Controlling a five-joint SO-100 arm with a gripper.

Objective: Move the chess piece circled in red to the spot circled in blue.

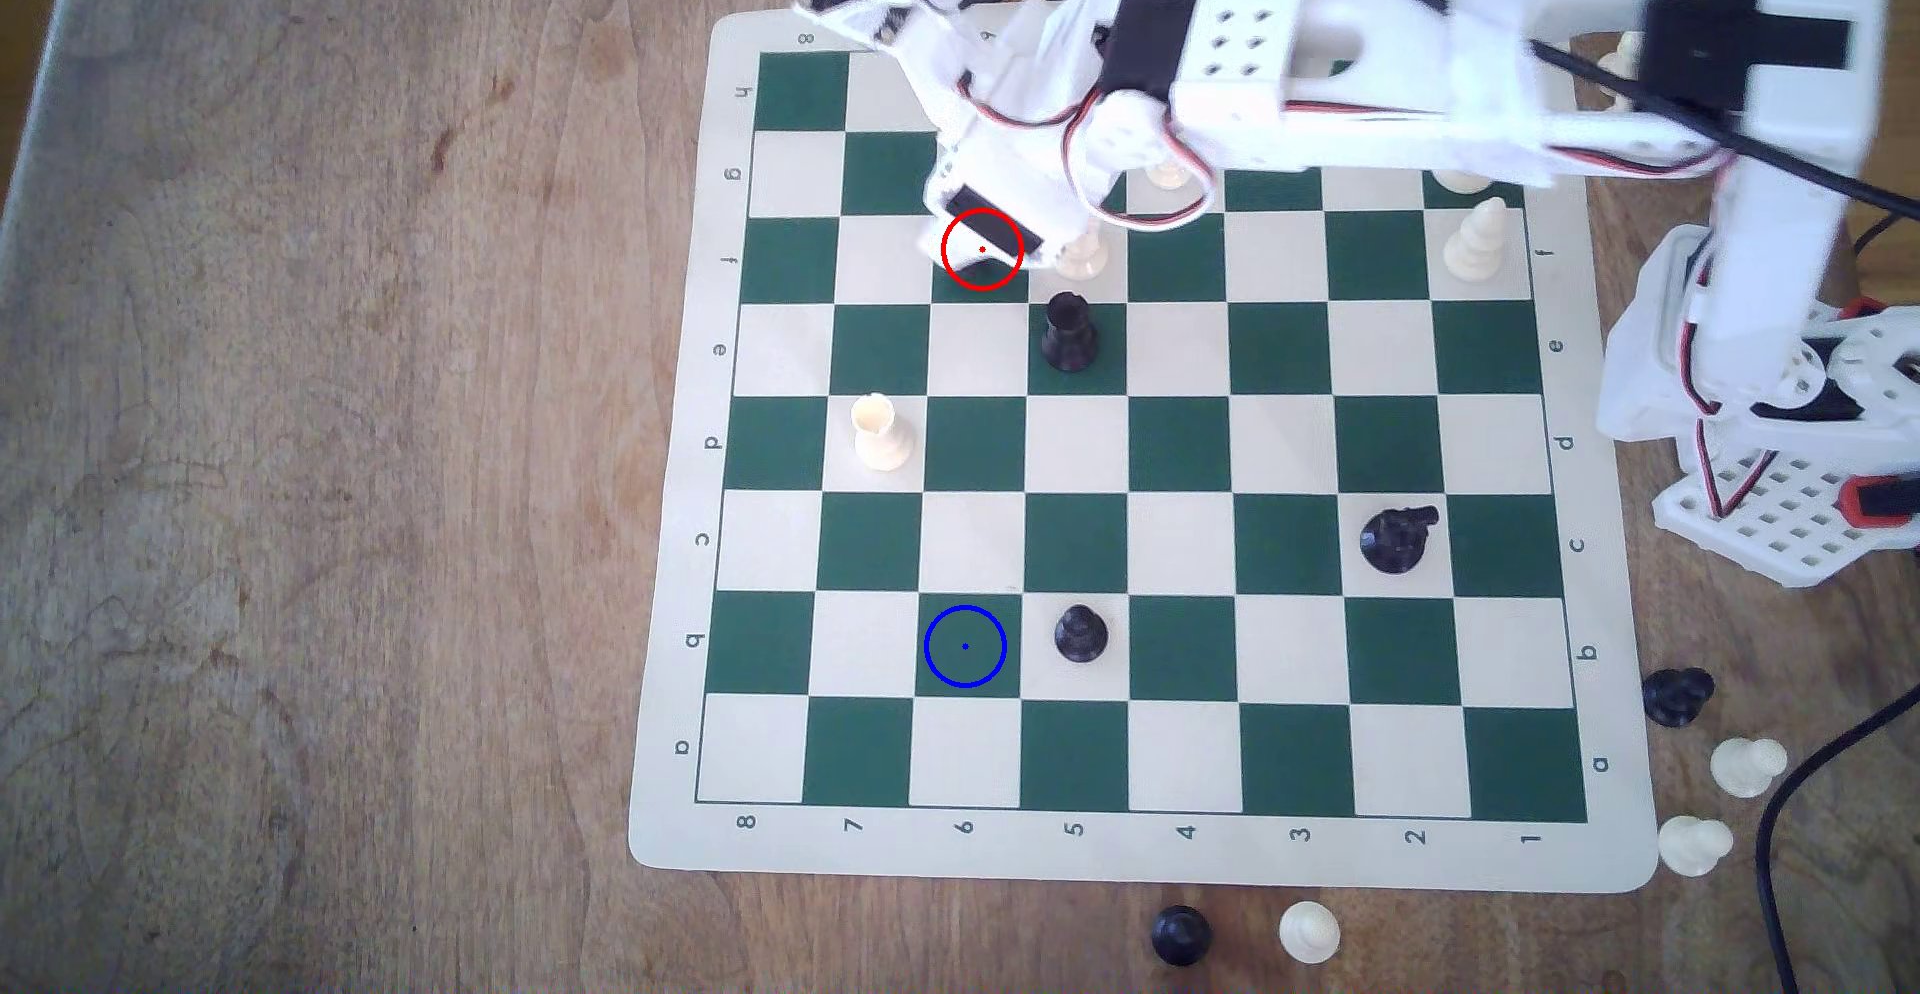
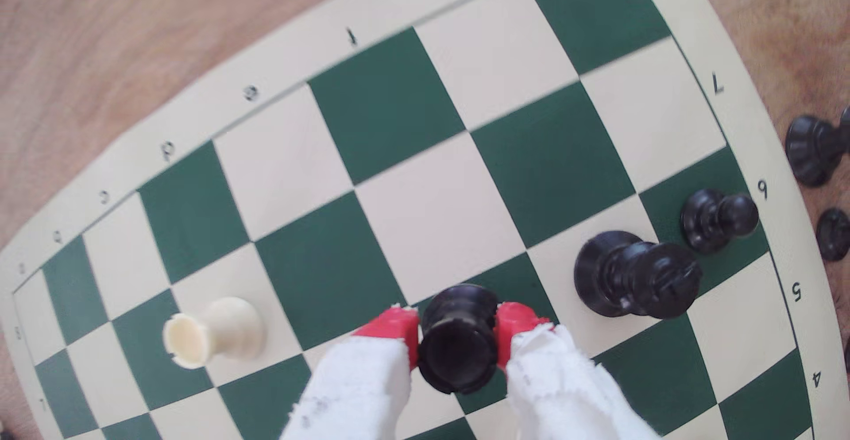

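I had the gripper [image 2: 457, 329] closed around the black rook [image 2: 455, 343], its red fingertips [image 2: 391, 329] pressed against either side of the piece's body. The rook seemed to stand on its green square, base just beyond the tips, though I could not tell whether it had left the board [image 2: 427, 219].

To do this step well, I judged I should keep the squeeze even and lift straight up before travelling, because a second black rook [image 1: 1068, 329] stood close beside the gripper on the neighbouring diagonal square and a cream piece [image 1: 1083, 257] sat just next to it. High clearance mattered: the blue-ringed square [image 1: 964, 646] lay well away from the gripper, with a black pawn [image 1: 1080, 633] right beside that target, so I'd come down vertically on the blue dot.

In the exterior view the arm's wrist covered the held rook, and the red ring [image 1: 982, 248] sat on white plastic instead. The cream piece's shape was half hidden, and some pieces behind the arm were too hidden to identify.
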